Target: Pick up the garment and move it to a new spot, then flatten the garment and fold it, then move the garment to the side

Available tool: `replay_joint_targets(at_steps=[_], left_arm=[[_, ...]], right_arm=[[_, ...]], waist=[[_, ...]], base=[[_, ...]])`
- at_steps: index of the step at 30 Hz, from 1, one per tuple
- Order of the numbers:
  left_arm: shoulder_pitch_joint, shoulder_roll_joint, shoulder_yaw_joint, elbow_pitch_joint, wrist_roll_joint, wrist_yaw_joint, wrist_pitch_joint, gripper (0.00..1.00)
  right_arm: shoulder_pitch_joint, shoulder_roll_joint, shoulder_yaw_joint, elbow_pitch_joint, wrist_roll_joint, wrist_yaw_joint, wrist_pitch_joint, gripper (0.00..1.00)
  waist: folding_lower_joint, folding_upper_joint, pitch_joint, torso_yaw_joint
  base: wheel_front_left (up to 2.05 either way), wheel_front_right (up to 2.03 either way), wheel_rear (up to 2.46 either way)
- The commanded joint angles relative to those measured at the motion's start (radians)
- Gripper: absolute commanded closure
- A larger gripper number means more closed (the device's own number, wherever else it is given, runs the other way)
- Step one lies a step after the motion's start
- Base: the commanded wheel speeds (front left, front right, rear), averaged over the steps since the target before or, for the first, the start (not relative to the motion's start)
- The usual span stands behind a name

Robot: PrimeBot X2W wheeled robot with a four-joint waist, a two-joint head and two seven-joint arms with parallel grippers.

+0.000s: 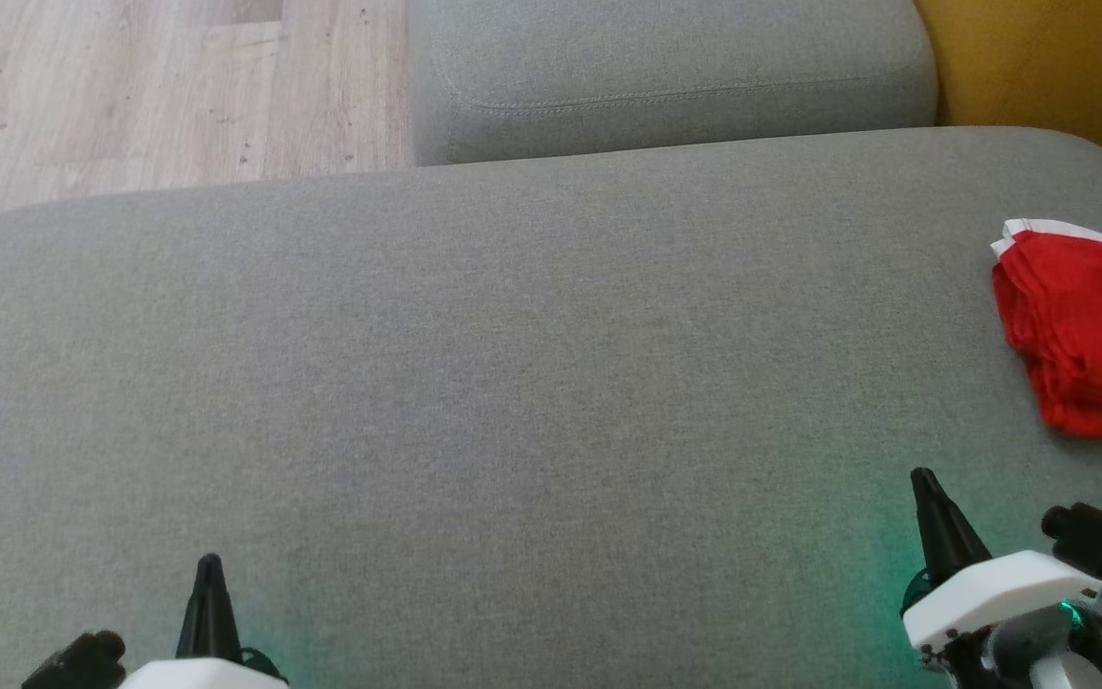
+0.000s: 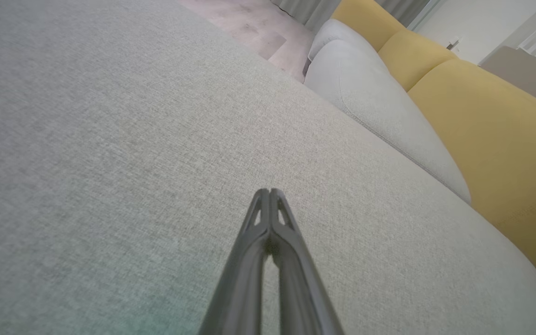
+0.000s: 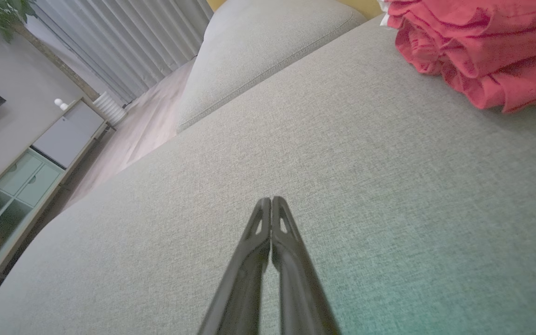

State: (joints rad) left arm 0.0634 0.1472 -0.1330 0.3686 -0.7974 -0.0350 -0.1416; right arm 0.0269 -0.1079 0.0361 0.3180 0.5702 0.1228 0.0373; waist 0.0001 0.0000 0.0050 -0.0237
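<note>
Right end effector (image 1: 924, 476) and left end effector (image 1: 209, 561) closed, red garment (image 1: 1082, 335) apart.

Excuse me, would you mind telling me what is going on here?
Nothing is being handled right now. The left end effector and right end effector are shut and empty over the grey cushion. The red garment lies loosely folded at the cushion's right edge, apart from both.

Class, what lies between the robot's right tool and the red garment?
Bare grey sofa cushion only: nothing sits between the right tool and the red garment, as the right wrist view shows.
</note>
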Motion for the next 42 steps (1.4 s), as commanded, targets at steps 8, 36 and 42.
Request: replay_joint_targets(at_steps=[8,36,42], left_arm=[[-0.064,-0.006,0.045,-0.045,-0.095,-0.013,0.027,1.0],[-0.102,-0.038,0.116,-0.073,-0.348,-0.042,0.108,1.0],[-0.109,-0.044,0.129,-0.078,-0.393,-0.047,0.122,1.0]], right_arm=[[-0.064,0.005,-0.018,-0.041,0.125,0.003,0.01,1.0],[-0.089,0.023,-0.065,-0.052,0.447,0.005,0.034,1.0],[-0.094,0.027,-0.073,-0.054,0.505,0.005,0.038,1.0]], waist=[[-0.0001,0.0,0.0,0.003],[-0.0001,0.0,-0.001,0.01],[-0.0001,0.0,-0.001,0.011]], base=[[0.0,0.0,0.0],[0.0,0.0,0.0],[0.0,0.0,0.0]])
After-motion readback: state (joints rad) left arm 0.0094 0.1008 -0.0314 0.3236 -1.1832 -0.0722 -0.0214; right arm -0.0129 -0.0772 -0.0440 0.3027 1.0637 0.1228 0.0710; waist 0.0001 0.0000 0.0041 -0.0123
